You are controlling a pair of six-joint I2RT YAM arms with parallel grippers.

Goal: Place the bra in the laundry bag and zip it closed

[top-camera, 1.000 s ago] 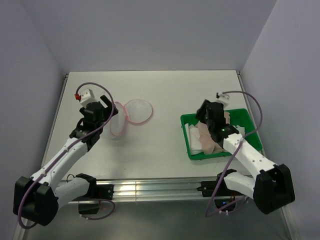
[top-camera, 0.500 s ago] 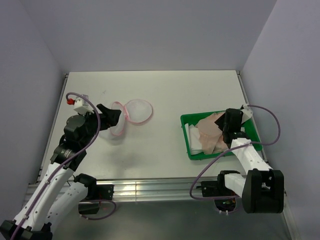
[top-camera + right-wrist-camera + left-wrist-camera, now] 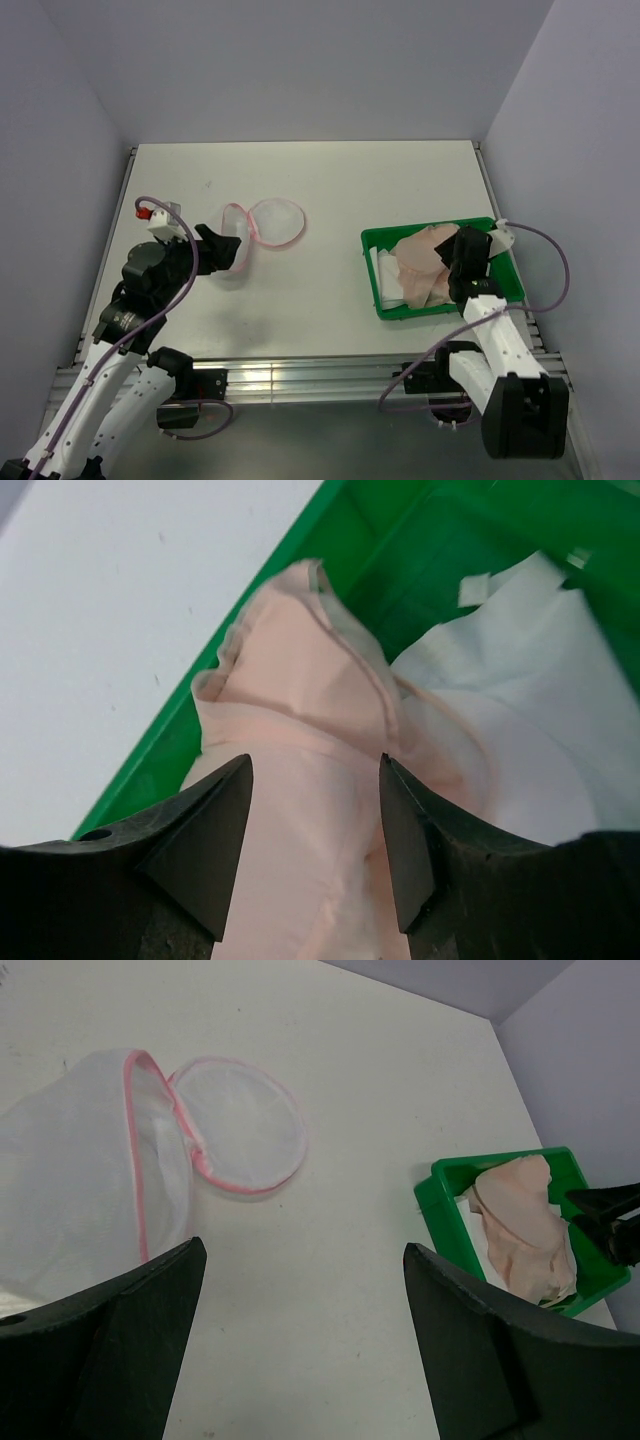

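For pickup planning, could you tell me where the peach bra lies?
Top view, right side: the soft peach bra lies in the green plastic tray, under the right pincer.

I can read no text, number or brand anywhere here. A small white tag [image 3: 475,588] shows inside the green tray [image 3: 420,530], but any print on it is too small to tell.

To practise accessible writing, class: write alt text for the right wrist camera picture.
A pale peach bra lies in a green tray over white cloth, its fabric running between the two dark, parted fingers of the right pincer. Whether they grip it is unclear; white table shows at left.
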